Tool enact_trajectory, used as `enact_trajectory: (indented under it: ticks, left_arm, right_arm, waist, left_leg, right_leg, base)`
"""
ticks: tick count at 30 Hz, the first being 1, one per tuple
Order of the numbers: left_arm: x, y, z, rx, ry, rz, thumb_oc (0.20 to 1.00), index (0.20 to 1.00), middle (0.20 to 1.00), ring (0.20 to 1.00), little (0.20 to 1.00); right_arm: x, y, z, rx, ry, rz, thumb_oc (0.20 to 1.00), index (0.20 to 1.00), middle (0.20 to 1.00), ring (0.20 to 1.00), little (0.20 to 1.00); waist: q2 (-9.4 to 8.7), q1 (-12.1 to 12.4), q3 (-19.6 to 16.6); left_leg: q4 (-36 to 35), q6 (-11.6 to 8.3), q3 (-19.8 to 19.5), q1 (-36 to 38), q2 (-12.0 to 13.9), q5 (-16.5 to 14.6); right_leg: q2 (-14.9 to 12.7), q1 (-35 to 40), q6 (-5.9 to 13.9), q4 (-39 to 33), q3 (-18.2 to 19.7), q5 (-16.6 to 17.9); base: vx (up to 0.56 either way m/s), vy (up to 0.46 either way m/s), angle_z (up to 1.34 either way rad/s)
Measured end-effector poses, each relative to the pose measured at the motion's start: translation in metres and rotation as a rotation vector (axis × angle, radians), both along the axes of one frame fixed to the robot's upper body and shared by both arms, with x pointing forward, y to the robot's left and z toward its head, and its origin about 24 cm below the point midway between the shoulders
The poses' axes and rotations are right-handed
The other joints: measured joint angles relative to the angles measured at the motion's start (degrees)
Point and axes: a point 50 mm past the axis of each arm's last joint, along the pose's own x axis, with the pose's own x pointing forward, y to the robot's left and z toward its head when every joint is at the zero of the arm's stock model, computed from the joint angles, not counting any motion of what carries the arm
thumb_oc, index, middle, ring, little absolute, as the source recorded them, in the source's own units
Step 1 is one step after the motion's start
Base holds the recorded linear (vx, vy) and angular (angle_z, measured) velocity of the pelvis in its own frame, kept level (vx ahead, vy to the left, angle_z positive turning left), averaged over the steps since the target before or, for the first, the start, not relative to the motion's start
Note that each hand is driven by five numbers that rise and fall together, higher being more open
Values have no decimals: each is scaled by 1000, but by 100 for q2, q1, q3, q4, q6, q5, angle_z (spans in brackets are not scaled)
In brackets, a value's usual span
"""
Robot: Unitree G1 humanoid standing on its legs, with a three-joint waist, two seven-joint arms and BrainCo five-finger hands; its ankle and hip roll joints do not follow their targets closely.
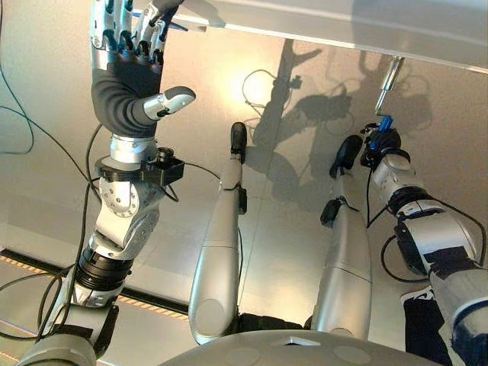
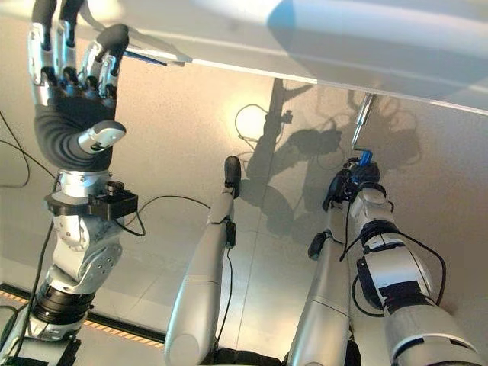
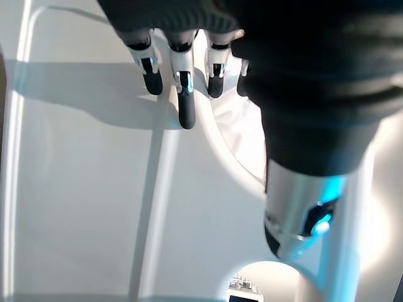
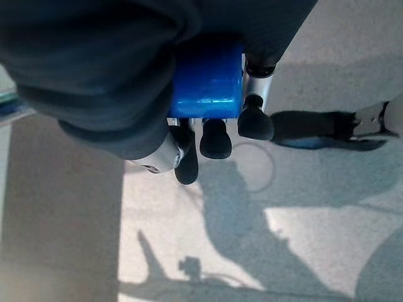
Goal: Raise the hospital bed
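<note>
- Cranking: right hand [image 1: 383,142] curled round the blue cylindrical plastic grip [image 4: 206,80] of the silver metal crank rod [image 1: 388,82], hanging below the white hospital bed edge [image 1: 320,34], low at the robot's right.
- Best turned in smooth full circles, wrist in line with the rod, grip snug but not crushing.
- Left hand [image 1: 126,57] raised, fingers straight, holding nothing, resting against the bed edge; likely useful for bracing.

It looked like a hospital ward: a white bed frame [image 1: 328,27] with a blue-handled metal crank [image 1: 383,99] stood over smooth pale flooring [image 1: 46,183].
</note>
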Motion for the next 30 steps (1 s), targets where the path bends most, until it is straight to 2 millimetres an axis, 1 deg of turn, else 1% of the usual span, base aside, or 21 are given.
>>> enact_trajectory:
  ticks: [1,2,4,5,6,7,10,11,12,13,14,16,17,18,20,25,26,28,29,30]
  left_arm:
    - [-1,1,-1,-2,3,-3,1000,1000,1000,1000,1000]
    - [-1,1,-1,3,4,-2,1000,1000,1000,1000,1000]
    - [-1,2,-2,4,8,-1,1000,1000,1000,1000,1000]
    - [-3,2,-1,10,3,-1,1000,1000,1000,1000,1000]
    - [-4,4,-2,18,4,4,1000,1000,1000,1000,1000]
    - [-4,4,-2,17,5,7,1000,1000,1000,1000,1000]
    - [-7,8,-3,12,1,17,1000,1000,1000,1000,1000]
    - [-11,12,-2,9,-9,33,1000,1000,1000,1000,1000]
    - [-12,14,-2,5,-14,40,1000,1000,1000,1000,1000]
    - [-15,19,-3,-4,-13,63,1000,1000,1000,1000,1000]
    - [-18,22,-3,-6,-14,75,1000,1000,1000,1000,1000]
    - [-21,29,-4,-14,-18,106,1000,1000,1000,1000,1000]
    - [-23,32,-5,-13,-13,120,1000,1000,1000,1000,1000]
    - [-23,34,-6,-8,-7,134,1000,1000,1000,1000,1000]
    - [-23,33,-10,25,13,156,1000,1000,1000,1000,1000]
    - [-28,38,-11,64,15,177,1000,1000,1000,1000,1000]
    - [-28,38,-12,68,19,176,1000,1000,1000,1000,1000]
    - [-30,39,-12,77,21,180,1000,1000,1000,1000,1000]
    - [-29,40,-12,79,24,182,1000,1000,1000,1000,1000]
    - [-30,40,-12,85,25,187,1000,1000,1000,1000,1000]
  right_arm:
    - [-1,0,-2,7,-10,0,200,200,200,200,200]
    - [-2,2,-4,10,-7,3,200,200,200,200,200]
    - [-3,2,-6,18,-12,1,200,200,200,200,200]
    - [-4,3,-9,32,-28,-1,200,200,200,200,200]
    - [-7,3,-12,37,-40,4,200,200,200,200,200]
    - [-7,5,-13,41,-48,11,200,200,200,200,200]
    - [-13,10,-20,51,-91,36,200,200,200,200,200]
    - [-20,21,-21,108,-166,73,200,200,200,200,200]
    - [-24,23,-24,124,-192,77,200,200,200,200,200]
    - [-33,29,-20,147,-260,109,200,200,200,200,200]
    - [-44,32,-21,147,-303,134,200,200,200,200,200]
    - [-60,37,-14,147,-372,186,200,200,200,200,200]
    - [-75,44,-10,144,-411,235,200,200,200,200,200]
    - [-80,50,-10,139,-422,256,200,200,200,200,200]
    - [-80,52,-12,142,-414,258,200,200,200,200,200]
    - [-96,61,-9,146,-415,336,200,200,200,200,200]
    - [-97,62,-10,161,-410,350,200,200,200,200,200]
    - [-102,64,-6,197,-414,408,200,200,200,200,200]
    - [-102,65,-7,221,-401,427,200,200,200,200,200]
    - [-103,69,-7,262,-401,456,200,200,200,200,200]
  waist:
    - [-37,-45,-2]
    - [-118,-58,-5]
    - [-154,-87,-3]
    - [-204,-136,-4]
    - [-280,-162,1]
    - [-308,-182,5]
    - [-509,-290,-1]
    - [-625,-401,-1]
    - [-674,-440,1]
    - [-739,-579,1]
    - [-789,-624,-4]
    - [-825,-718,2]
    - [-849,-768,1]
    - [-853,-789,1]
    - [-881,-807,-4]
    - [-907,-812,2]
    - [-911,-809,4]
    - [-913,-813,5]
    - [-913,-813,5]
    - [-914,-813,7]
  left_leg:
    - [-6,9,41,11,-9,5]
    - [4,22,70,28,-44,-12]
    - [5,29,86,30,-24,-13]
    - [6,38,95,44,-32,-19]
    - [5,45,116,74,-45,-28]
    - [5,45,125,89,-38,-34]
    - [14,39,139,119,-60,-59]
    - [5,37,140,119,-60,-61]
    - [7,35,148,119,-55,-68]
    - [12,36,149,121,-56,-73]
    - [11,34,155,129,-46,-86]
    - [17,31,160,138,-29,-94]
    - [21,29,157,170,-18,-102]
    - [20,33,155,222,-18,-109]
    - [23,48,182,329,-28,-160]
    - [69,31,205,350,-20,-192]
    - [74,36,211,372,-21,-209]
    - [84,36,222,372,-19,-220]
    - [102,31,218,374,-10,-230]
    - [109,27,211,375,3,-235]
  right_leg:
    - [-3,-14,25,52,46,-23]
    - [-4,-5,21,38,80,-30]
    - [-12,-13,38,53,97,-24]
    - [-18,6,49,55,111,-30]
    - [-18,30,58,62,125,-8]
    - [-19,44,45,61,134,2]
    - [-14,75,44,46,146,1]
    - [-10,72,47,33,145,0]
    - [-5,77,51,10,148,3]
    - [1,96,60,-1,151,4]
    - [8,111,78,-59,152,-7]
    - [34,162,68,-132,152,52]
    - [51,226,55,-188,151,91]
    - [48,291,55,-206,147,91]
    - [32,416,78,-235,148,79]
    - [30,479,97,-297,142,92]
    - [25,504,99,-305,137,90]
    - [23,512,100,-316,140,90]
    - [32,522,100,-319,136,90]
    - [35,538,98,-335,123,93]
  base:
    - [-6,-37,1]
    - [-7,-38,0]
    - [-4,-25,-1]
    - [-14,-45,1]
    - [-12,-46,-1]
    - [-8,-32,-3]
    - [-15,-24,-1]
    - [-28,-48,-3]
    - [0,0,0]
    - [-17,-16,-4]
    - [-25,-5,-4]
    - [-20,2,-6]
    - [-9,-1,-3]
    - [0,0,0]
    - [0,0,0]
    - [0,0,0]
    - [0,0,0]
    - [0,0,0]
    - [0,0,0]
    - [0,0,0]
